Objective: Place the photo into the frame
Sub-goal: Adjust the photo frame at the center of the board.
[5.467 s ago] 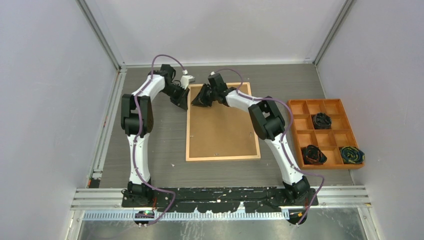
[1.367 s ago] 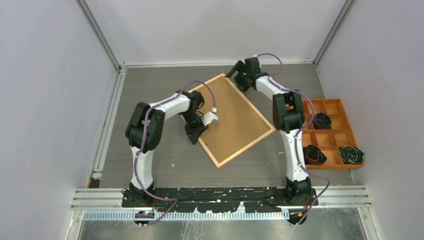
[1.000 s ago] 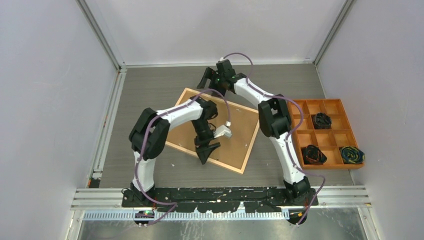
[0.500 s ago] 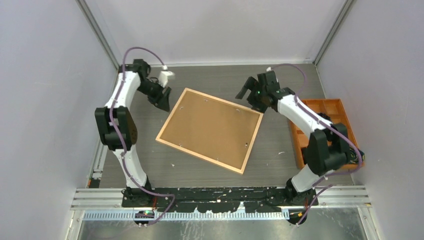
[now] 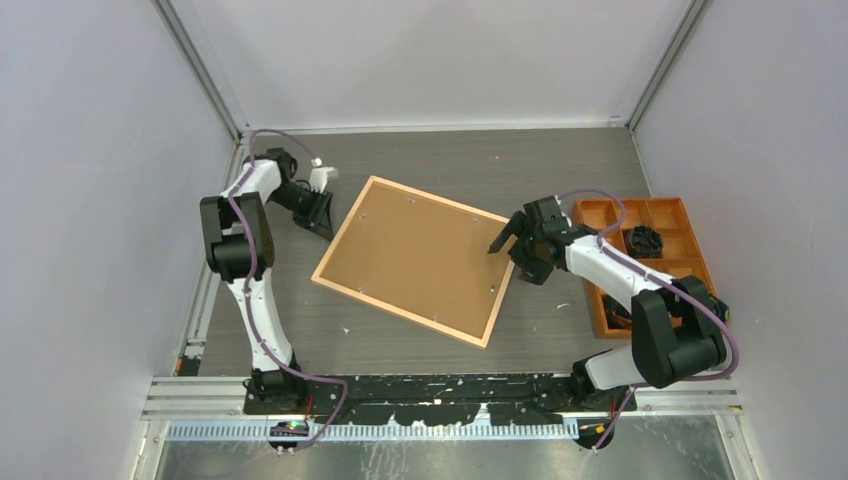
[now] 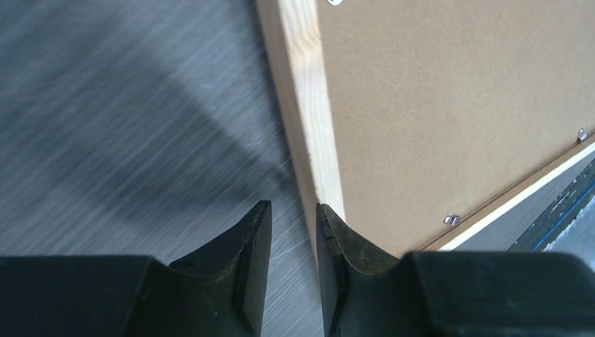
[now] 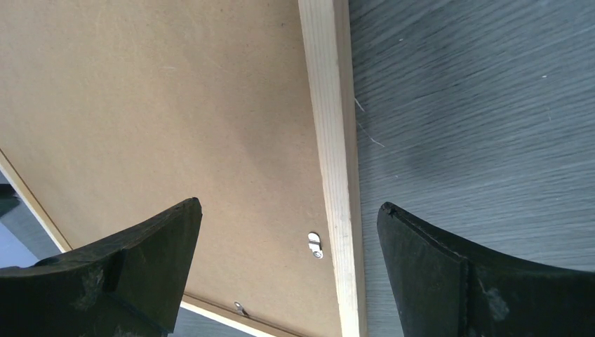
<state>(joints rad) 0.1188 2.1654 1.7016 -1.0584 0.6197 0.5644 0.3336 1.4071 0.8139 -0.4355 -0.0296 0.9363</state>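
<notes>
The frame [image 5: 345, 231] lies back side up and skewed at the table's middle, its thin light-wood border around a plain brown board [image 5: 420, 255], the photo's back; the printed side is hidden. My left gripper [image 5: 322, 212] sits just off the frame's upper left edge. In the left wrist view its jaws [image 6: 291, 205] stand a narrow gap apart over bare table, beside the wood border [image 6: 309, 105]. My right gripper [image 5: 512, 258] hovers at the frame's right edge. In the right wrist view it [image 7: 288, 203] is wide open astride the border [image 7: 330, 105], holding nothing.
An orange compartment tray [image 5: 600, 215] with dark cord bundles [image 5: 643, 240] stands at the right, partly under my right arm. Small metal clips [image 7: 315, 244] sit along the board's rim. Grey walls close in on three sides.
The frame was swung round, then came to rest skewed. My left gripper moved toward its left edge and narrowed its jaws. My right gripper slid down from the top corner along the right edge.
</notes>
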